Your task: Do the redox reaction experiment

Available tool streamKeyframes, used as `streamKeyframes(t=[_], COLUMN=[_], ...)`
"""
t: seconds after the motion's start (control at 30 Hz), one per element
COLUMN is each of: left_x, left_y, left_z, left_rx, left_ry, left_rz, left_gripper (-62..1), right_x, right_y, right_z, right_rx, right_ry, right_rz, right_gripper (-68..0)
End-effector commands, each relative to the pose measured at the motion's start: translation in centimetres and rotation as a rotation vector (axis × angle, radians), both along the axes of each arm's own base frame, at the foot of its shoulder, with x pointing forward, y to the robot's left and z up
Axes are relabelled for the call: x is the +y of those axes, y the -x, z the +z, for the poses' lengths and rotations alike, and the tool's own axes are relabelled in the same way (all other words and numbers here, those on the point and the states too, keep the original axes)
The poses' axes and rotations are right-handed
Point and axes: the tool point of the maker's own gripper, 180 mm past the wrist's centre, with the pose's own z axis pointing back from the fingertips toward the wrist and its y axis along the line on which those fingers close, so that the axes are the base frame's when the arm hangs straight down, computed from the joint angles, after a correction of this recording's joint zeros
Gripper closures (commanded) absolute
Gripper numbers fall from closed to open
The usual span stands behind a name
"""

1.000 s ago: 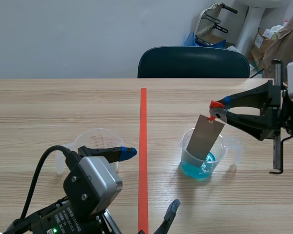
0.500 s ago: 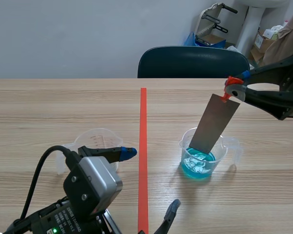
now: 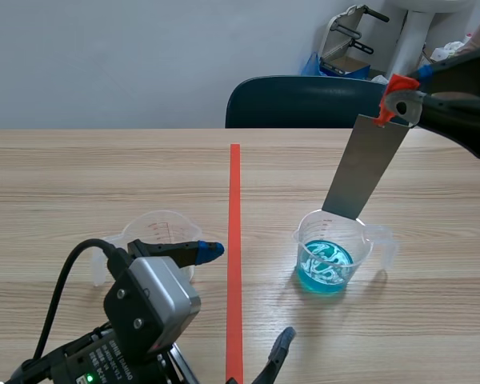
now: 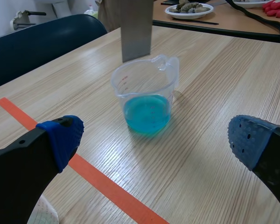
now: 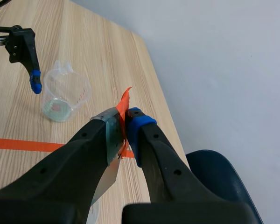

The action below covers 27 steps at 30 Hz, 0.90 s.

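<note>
A clear beaker (image 3: 333, 250) holding blue liquid stands right of the orange line; in the left wrist view the beaker (image 4: 147, 95) is ahead of my open left gripper (image 4: 158, 142). A grey metal plate (image 3: 366, 166) hangs tilted, its lower edge just above the beaker's rim and out of the liquid. My right gripper (image 3: 400, 96) is shut on the plate's top end, where an orange tape tab sticks out. In the right wrist view the plate (image 5: 113, 136) is pinched between the right gripper's (image 5: 124, 125) fingers. A beaker (image 3: 156, 234) with a little pale greenish liquid stands beside my left gripper (image 3: 244, 300).
An orange tape line (image 3: 234, 240) runs down the middle of the table. A dark blue chair (image 3: 316, 102) stands behind the far edge. Boxes and clutter (image 3: 440, 68) fill the back right corner. The left arm's camera block (image 3: 148, 308) sits low at the front.
The right gripper has lifted the metal plate up and to the right, out of the blue liquid, which now swirls. The left arm has kept still.
</note>
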Motion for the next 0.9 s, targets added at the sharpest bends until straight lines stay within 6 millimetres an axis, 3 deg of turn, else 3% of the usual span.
streamKeyframes(t=[0.0,0.43,0.87], left_x=[-0.3,-0.3,-0.3], left_y=[0.0,0.0,0.0], left_z=[0.8,0.8,0.8], left_rx=[-0.015,-0.015,-0.015], left_ry=[0.028,0.028,0.028], left_rz=[-0.001,-0.001,-0.001], left_gripper=[-62.3,-62.3,-62.3], right_x=[0.0,0.3,0.6], right_y=[0.0,-0.4,-0.6], right_z=[1.5,3.3,2.9], right_rx=[-0.025,-0.002,0.092], right_ry=[-0.013,-0.011,0.025], right_rz=[0.011,-0.021,-0.080], right_gripper=[-0.8,-0.8,-0.8])
